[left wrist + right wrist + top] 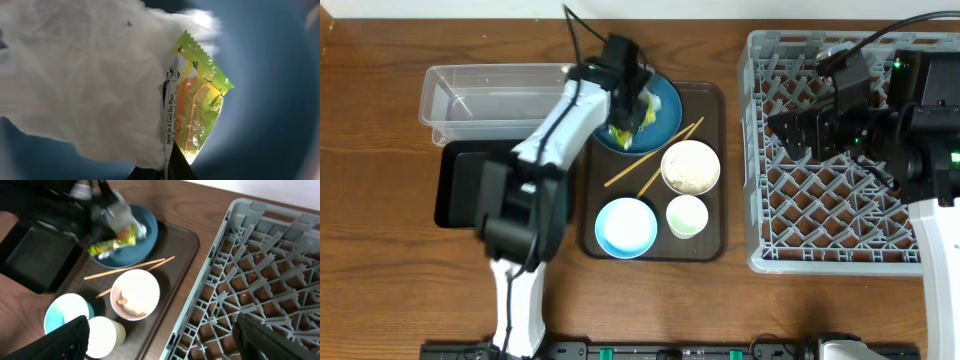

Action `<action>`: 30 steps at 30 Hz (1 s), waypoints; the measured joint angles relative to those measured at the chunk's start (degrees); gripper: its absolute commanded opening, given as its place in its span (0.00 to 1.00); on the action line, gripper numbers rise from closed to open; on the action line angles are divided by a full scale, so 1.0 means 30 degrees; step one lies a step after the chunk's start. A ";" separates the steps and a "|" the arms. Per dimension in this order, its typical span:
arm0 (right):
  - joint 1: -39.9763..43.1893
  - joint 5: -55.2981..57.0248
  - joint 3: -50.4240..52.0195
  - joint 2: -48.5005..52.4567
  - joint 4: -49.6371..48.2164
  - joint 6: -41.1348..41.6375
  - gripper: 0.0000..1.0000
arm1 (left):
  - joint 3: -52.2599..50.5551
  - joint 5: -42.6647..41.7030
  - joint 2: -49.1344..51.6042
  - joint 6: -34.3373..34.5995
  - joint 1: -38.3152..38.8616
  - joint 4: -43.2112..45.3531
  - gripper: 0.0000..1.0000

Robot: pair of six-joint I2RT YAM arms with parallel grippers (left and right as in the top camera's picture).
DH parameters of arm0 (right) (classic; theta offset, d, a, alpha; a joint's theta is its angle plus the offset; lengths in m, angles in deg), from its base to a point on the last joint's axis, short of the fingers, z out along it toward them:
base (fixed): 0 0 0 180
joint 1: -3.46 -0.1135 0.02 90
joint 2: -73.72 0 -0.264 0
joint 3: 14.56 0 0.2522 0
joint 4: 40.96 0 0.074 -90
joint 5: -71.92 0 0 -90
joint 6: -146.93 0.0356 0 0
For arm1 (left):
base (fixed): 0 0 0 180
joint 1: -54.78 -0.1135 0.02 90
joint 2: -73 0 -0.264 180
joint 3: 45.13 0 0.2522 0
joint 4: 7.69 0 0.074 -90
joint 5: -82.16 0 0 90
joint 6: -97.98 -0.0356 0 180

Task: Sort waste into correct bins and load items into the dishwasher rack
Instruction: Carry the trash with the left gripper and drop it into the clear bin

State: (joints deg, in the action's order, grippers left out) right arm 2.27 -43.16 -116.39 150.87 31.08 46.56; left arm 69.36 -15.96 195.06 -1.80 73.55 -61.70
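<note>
My left gripper (630,108) is over the large dark blue bowl (667,104) and is shut on the yellow-green snack wrapper (197,107), with the crumpled white tissue (85,80) pressed against it. The wrapper also shows in the right wrist view (112,244). Two wooden chopsticks (655,155) lie on the brown tray. The cream bowl (690,166) holds rice-like scraps (132,309). The small light blue bowl (625,227) and the white cup (687,216) stand in front. My right gripper (165,345) is open and empty over the grey dishwasher rack's (840,200) left edge.
The clear tub (490,95) stands at the back left, and the shallow black tray (460,185) lies just in front of it. The brown serving tray (710,240) carries the bowls and the cup. The rack fills the right side.
</note>
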 measured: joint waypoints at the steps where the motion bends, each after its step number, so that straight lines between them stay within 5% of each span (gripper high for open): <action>1: 0.0000 0.0007 0.0000 0.0000 -0.0066 0.0000 0.90 | 0.0000 -0.0007 -0.0758 0.0321 -0.0095 0.0029 0.06; 9: 0.0000 0.0000 0.0000 0.0000 -0.0204 0.0000 0.89 | 0.0262 0.1319 -0.6011 0.2244 -0.2302 0.0138 0.06; 21: 0.0000 0.0000 0.0000 0.0000 -0.0219 0.0000 0.88 | 0.0197 0.3745 -0.3111 0.6258 -0.6382 -0.0219 0.08; 24: 0.0000 0.0000 0.0000 0.0000 -0.0211 0.0000 0.88 | 0.0051 0.3840 -0.2419 0.6579 -0.6681 -0.0503 0.17; 30: 0.0000 0.0000 0.0000 0.0000 -0.0211 0.0000 0.89 | -0.0029 0.3847 -0.2033 0.6958 -0.6696 -0.0474 0.51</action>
State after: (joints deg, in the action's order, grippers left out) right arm 2.27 -43.16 -116.39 150.87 30.45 46.56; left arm 69.27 -4.42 188.96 19.07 53.46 -63.12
